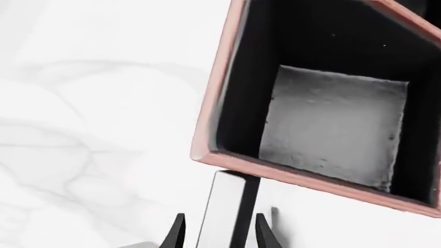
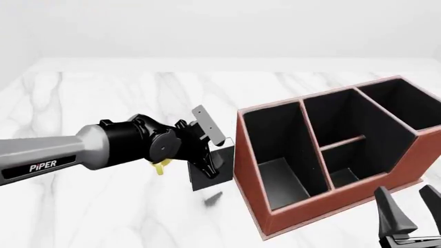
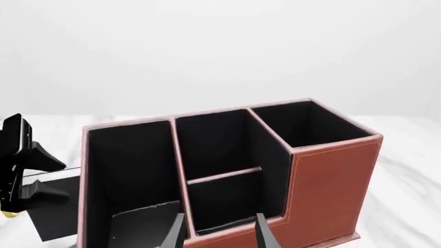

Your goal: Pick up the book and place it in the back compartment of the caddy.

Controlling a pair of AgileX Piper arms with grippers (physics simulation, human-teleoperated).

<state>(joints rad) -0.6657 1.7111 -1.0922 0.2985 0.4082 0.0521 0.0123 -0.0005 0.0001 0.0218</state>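
Note:
The black book (image 2: 205, 182) is between the open fingers of my left gripper (image 2: 210, 164), just left of the caddy (image 2: 386, 170) and standing on the table. In the left wrist view the book (image 1: 224, 206) stands between the fingers (image 1: 177, 232), its white page edge showing, right below the caddy's corner rim (image 1: 214, 103). The caddy is reddish-brown with a black inside and several cells. My right gripper (image 2: 410, 206) is open and empty in front of the caddy's near right corner. In the right wrist view (image 3: 219, 232) it faces the caddy's wall (image 3: 331, 186), with the book (image 3: 55, 212) at the left edge.
A yellow mug (image 2: 160, 168) peeks out under my left arm, mostly hidden. The white marble table (image 2: 103, 103) stretches to the left and behind. A grey tab (image 2: 204, 121) sticks up from my left wrist.

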